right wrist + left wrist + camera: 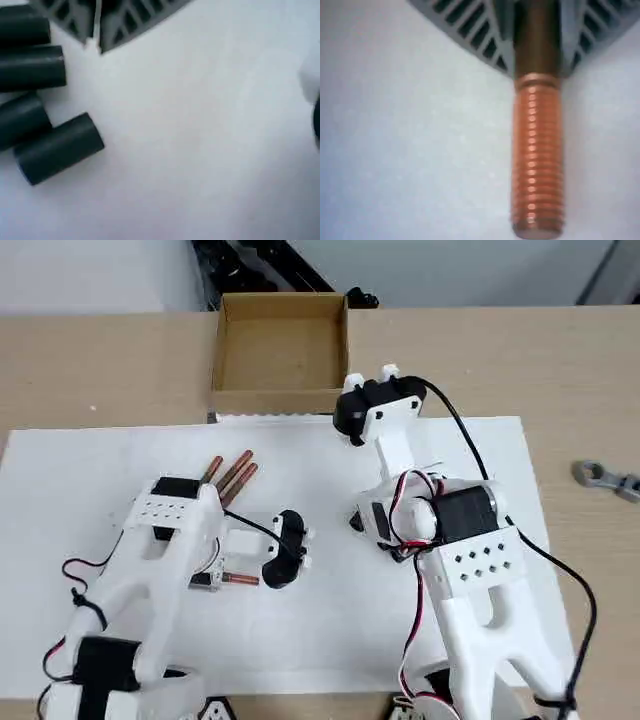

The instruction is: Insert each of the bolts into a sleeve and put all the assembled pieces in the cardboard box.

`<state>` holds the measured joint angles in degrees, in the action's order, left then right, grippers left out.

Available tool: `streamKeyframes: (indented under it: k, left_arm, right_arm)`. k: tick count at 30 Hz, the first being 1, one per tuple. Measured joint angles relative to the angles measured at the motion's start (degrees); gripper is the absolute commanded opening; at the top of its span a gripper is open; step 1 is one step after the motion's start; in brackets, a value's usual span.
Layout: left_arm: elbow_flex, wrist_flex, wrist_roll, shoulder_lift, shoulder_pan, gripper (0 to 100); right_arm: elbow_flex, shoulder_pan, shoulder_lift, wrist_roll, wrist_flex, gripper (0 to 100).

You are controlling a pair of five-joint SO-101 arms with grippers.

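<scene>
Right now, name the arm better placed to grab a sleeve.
Right. The right hand sits empty beside the sleeves; the left hand is shut on a bolt.

Copper threaded bolt (537, 165), dark grey sleeves (60, 147), brown cardboard box (282, 345), white sheet (100, 470).

Copper bolt (538, 160) in end effector (538, 67) grip

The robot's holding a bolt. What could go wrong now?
The left hand grips the bolt only by its smooth end, so the long threaded part might tilt or slip out. The sleeves lie loose on their sides, close together, so one might roll away if nudged. The right hand holds no sleeve, so nothing steadies one for the bolt yet.
</scene>
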<state>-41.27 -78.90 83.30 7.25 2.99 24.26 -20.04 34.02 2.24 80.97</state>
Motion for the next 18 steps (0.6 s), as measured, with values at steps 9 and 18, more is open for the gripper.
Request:
streamKeyframes:
  k: [9,18]
  left_arm:
    - [8.4,-9.6,0.0,-0.9,-0.1,15]
    - [17.0,-17.1,-7.2,-0.9,-0.1,15]
  right_arm:
    - [0.0,0.0,0.0,0.0,0.0,0.3]
    - [0.0,0.0,0.0,0.0,0.0,0.3]
